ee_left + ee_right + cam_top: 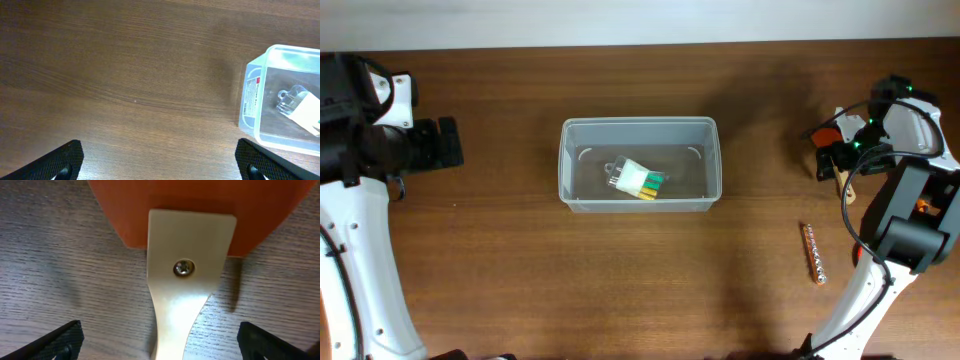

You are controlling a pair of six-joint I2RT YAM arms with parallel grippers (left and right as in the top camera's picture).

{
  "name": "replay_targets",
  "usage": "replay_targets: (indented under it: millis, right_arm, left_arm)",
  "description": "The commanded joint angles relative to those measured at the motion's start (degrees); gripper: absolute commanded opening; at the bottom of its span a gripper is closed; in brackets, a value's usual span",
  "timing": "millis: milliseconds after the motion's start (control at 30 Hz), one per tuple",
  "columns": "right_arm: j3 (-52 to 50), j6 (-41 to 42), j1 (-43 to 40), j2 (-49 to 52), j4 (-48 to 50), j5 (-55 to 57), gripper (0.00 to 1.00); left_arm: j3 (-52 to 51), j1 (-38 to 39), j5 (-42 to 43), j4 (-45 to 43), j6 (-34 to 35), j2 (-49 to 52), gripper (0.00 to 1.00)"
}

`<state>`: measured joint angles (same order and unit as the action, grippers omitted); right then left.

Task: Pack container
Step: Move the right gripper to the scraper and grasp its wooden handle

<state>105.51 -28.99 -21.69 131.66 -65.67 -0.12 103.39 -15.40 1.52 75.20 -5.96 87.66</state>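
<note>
The clear plastic container (639, 163) stands at the table's middle with a small clear pack of yellow-green pieces (638, 179) inside; it also shows at the right of the left wrist view (282, 97). My left gripper (445, 143) is open and empty, well left of the container. My right gripper (841, 158) is open, low over a scraper with an orange blade and pale wooden handle (182, 280); its fingers stand on either side of the handle without touching. A thin copper-coloured rod-like tool (813, 253) lies at the front right.
The container bears a white label (251, 94) on its short wall. The scraper's handle (847, 188) sticks out toward the front below my right gripper. Bare wood lies between my left gripper and the container.
</note>
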Motion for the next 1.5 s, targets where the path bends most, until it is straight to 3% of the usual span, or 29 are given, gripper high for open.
replay_targets:
  millis: [0,467,567,700,800,1300,1467]
  right_arm:
    - [-0.63,-0.59,0.04,1.97,0.09,-0.98,0.99]
    - [-0.63,0.52,-0.26,2.93,0.22,-0.66,0.96]
    - [-0.63,0.94,-0.24,2.93,0.24,-0.52,0.85]
    - [-0.63,2.05,-0.24,2.93,0.11,-0.02,0.62]
    - [-0.61,2.1,-0.24,2.93,-0.55,0.17,0.59]
    - [-0.61,2.32,-0.24,2.91,-1.42,0.17,0.23]
    - [-0.33,3.23,-0.24,2.84,-1.6,0.17,0.17]
  left_arm:
    - [0.9,-0.26,0.2,0.11,0.72,0.15,0.99]
    - [0.9,-0.26,0.2,0.26,0.72,0.15,0.99]
    - [0.9,-0.26,0.22,0.26,0.72,0.15,0.99]
    - [0.9,-0.26,0.22,0.28,0.72,0.15,0.99]
    - [0.9,-0.26,0.22,0.26,0.72,0.15,0.99]
    - [0.9,-0.26,0.2,0.26,0.72,0.15,0.99]
    - [0.9,-0.26,0.17,0.26,0.7,0.15,0.99]
